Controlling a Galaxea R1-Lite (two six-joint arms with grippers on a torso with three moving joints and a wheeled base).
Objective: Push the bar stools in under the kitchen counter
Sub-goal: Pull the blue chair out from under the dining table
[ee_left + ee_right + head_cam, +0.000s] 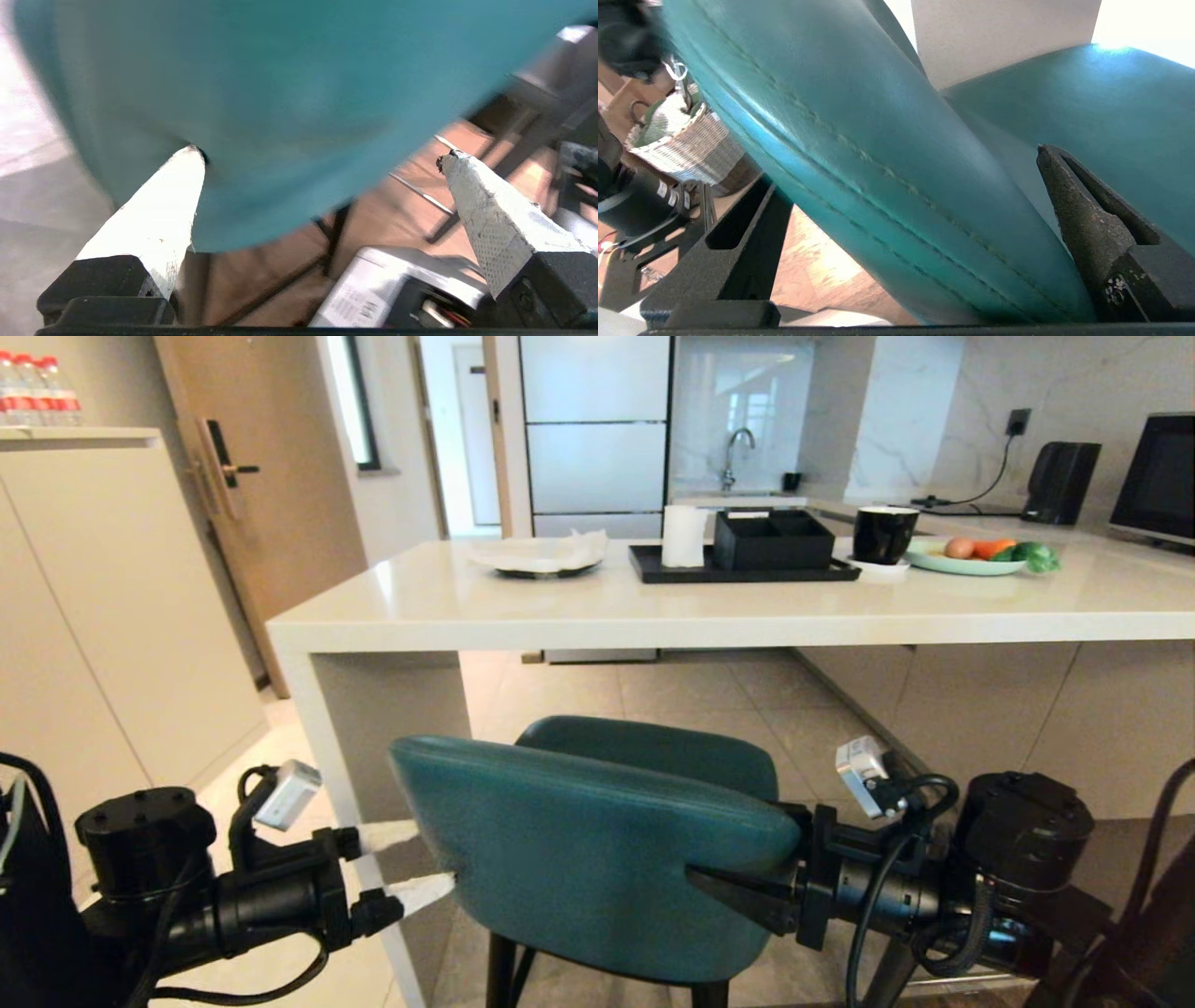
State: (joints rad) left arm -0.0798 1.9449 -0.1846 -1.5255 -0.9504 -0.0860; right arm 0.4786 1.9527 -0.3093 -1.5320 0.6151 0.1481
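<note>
Both claws bracket the teal bar stool (597, 840), so the step in hand looks like setting up the push. The left claw (415, 863) is released wide, one finger (159, 210) against the seat-back's edge. The right claw (738, 896) gapes across the opposite edge, grasping nothing. Next, both arms should press evenly to drive the stool, standing just before the table (653, 616), under it.

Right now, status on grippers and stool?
Both grippers open: left gripper at the teal stool's left edge, right gripper straddling its right edge. Stool short of counter. Nothing between them.
</note>
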